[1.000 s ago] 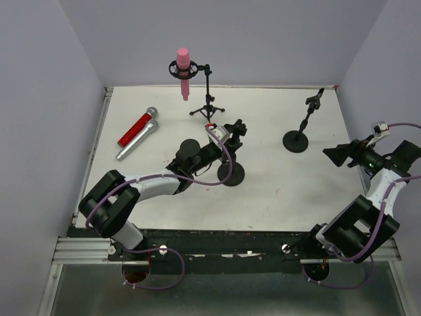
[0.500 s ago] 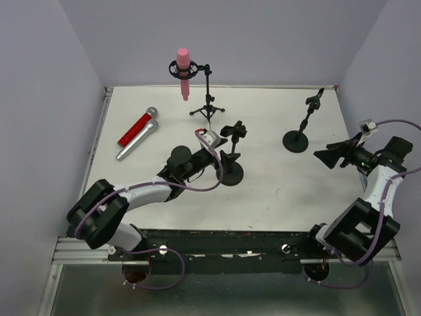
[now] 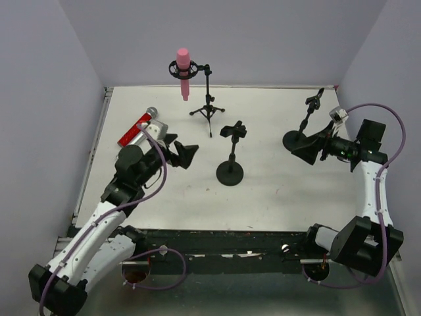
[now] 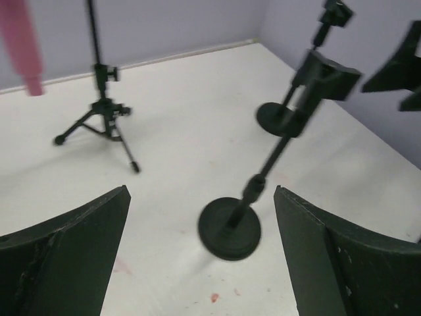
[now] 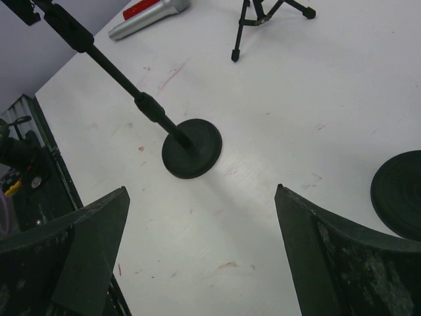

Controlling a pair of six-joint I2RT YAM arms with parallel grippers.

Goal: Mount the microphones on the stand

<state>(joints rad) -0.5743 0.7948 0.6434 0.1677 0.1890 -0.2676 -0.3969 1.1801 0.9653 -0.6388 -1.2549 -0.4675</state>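
Observation:
The pink microphone [image 3: 183, 69] hangs in the mount of the tripod stand [image 3: 209, 100] at the back; the left wrist view has it as a pink blur [image 4: 20, 46]. The red microphone [image 3: 131, 134] lies at the left beside the silver-grey one [image 5: 141, 21], which my left arm mostly hides from above. My left gripper [image 3: 183, 156] [image 4: 200, 189] is open and empty, left of the middle round-base stand [image 3: 230, 172] [image 4: 230, 229]. My right gripper [image 3: 308, 145] [image 5: 201, 189] is open and empty, right beside the base of the right stand [image 3: 295, 139].
The middle stand's clip [image 3: 233, 130] and the right stand's clip [image 3: 314, 100] hold nothing. Grey walls close in the white table [image 3: 263, 197] at the back and sides. The left arm's black link [image 3: 131, 161] lies just in front of the two lying microphones.
My left gripper opened and drew back to the left, away from the middle stand. My right arm swung left toward the right stand.

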